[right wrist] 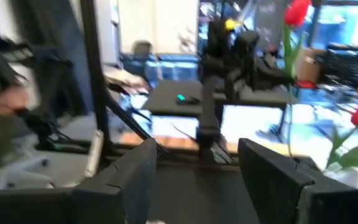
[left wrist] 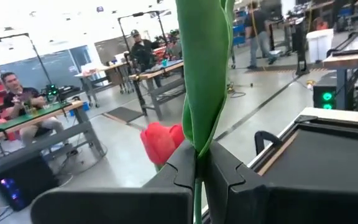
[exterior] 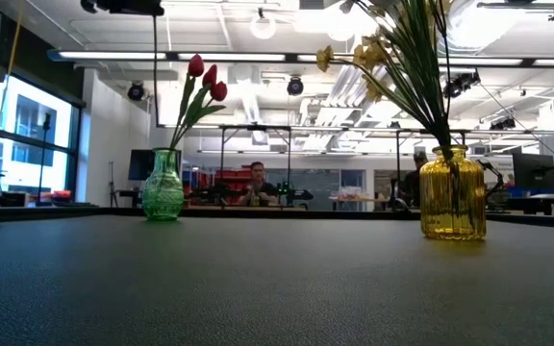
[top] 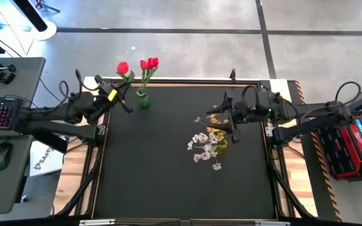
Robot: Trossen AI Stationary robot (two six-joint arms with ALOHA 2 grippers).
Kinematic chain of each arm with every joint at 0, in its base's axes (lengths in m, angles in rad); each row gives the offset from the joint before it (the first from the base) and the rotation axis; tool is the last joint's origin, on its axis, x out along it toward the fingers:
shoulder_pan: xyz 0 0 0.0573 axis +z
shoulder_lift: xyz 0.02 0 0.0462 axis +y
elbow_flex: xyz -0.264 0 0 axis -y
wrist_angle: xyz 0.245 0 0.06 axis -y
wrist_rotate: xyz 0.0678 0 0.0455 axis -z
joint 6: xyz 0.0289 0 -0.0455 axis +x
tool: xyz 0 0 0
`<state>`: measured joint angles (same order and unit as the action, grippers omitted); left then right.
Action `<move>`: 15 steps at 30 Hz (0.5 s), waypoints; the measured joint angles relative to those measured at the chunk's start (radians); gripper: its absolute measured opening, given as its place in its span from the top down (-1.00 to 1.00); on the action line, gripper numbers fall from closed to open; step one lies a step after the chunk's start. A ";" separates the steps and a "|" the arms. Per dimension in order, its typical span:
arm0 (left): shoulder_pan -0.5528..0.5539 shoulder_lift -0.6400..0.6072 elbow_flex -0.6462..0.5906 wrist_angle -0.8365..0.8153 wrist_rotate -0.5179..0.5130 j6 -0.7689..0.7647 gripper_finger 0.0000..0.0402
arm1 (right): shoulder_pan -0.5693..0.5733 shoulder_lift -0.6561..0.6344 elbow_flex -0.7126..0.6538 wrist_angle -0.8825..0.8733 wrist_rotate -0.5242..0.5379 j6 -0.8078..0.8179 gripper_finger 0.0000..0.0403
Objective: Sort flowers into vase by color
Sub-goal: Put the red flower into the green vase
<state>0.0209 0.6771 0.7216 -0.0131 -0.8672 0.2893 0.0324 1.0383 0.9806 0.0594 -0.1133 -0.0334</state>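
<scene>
Left wrist view: left fingers (left wrist: 199, 177) pinch green tulip stem (left wrist: 202, 68); right fingers (right wrist: 194, 168) spread wide

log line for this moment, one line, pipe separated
left gripper: shut on red tulip stem near green vase | right gripper: open, empty, beside yellow vase | green vase: red tulips

Flower count right now:
Four red tulips (top: 144, 64) showing, two vases (exterior: 163, 185) (green, amber), one yellow spray (exterior: 390, 60), one pale spray (top: 204, 149).
</scene>
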 joint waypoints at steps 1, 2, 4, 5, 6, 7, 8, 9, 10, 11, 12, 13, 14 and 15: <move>0.026 -0.008 0.000 -0.003 0.035 -0.001 1.00 | 0.022 -0.001 0.000 -0.019 0.046 -0.006 -0.06; 0.052 -0.013 0.000 -0.004 0.072 -0.009 1.00 | 0.043 -0.002 0.000 -0.038 0.089 -0.014 -0.05; 0.110 -0.016 0.000 -0.003 0.143 -0.022 1.00 | 0.082 0.000 0.000 -0.058 0.161 -0.028 -0.03; 0.139 -0.015 0.000 -0.004 0.167 -0.026 1.00 | 0.100 0.001 0.000 -0.060 0.189 -0.031 -0.02; 0.169 -0.012 0.000 -0.006 0.182 -0.028 1.00 | 0.116 0.001 0.000 -0.063 0.211 -0.036 -0.02; 0.197 -0.008 0.000 -0.011 0.188 -0.036 1.00 | 0.132 0.001 0.000 -0.064 0.230 -0.044 -0.01; 0.226 0.000 0.000 -0.019 0.200 -0.046 1.00 | 0.146 0.001 0.000 -0.063 0.243 -0.049 -0.01; 0.254 0.008 0.000 -0.026 0.213 -0.054 1.00 | 0.159 0.001 0.000 -0.063 0.255 -0.054 -0.01; 0.280 0.015 -0.002 -0.028 0.231 -0.063 1.00 | 0.171 0.001 0.000 -0.063 0.266 -0.056 -0.01; 0.306 0.023 -0.006 -0.030 0.253 -0.071 1.00 | 0.182 0.001 0.000 -0.064 0.273 -0.058 -0.01; 0.331 0.032 -0.009 -0.032 0.279 -0.079 1.00 | 0.192 0.001 0.000 -0.064 0.278 -0.060 -0.01; 0.355 0.042 -0.011 -0.025 0.306 -0.086 1.00 | 0.199 0.001 0.000 -0.064 0.281 -0.062 -0.01; 0.379 0.053 -0.015 -0.013 0.331 -0.096 1.00 | 0.206 0.001 0.000 -0.064 0.284 -0.064 -0.01; 0.402 0.064 -0.020 -0.008 0.354 -0.104 1.00 | 0.213 0.001 0.000 -0.066 0.289 -0.065 -0.01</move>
<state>0.4229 0.7408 0.7017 -0.0211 -0.5127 0.1856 0.2456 1.0397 0.9806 -0.0067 0.1761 -0.0979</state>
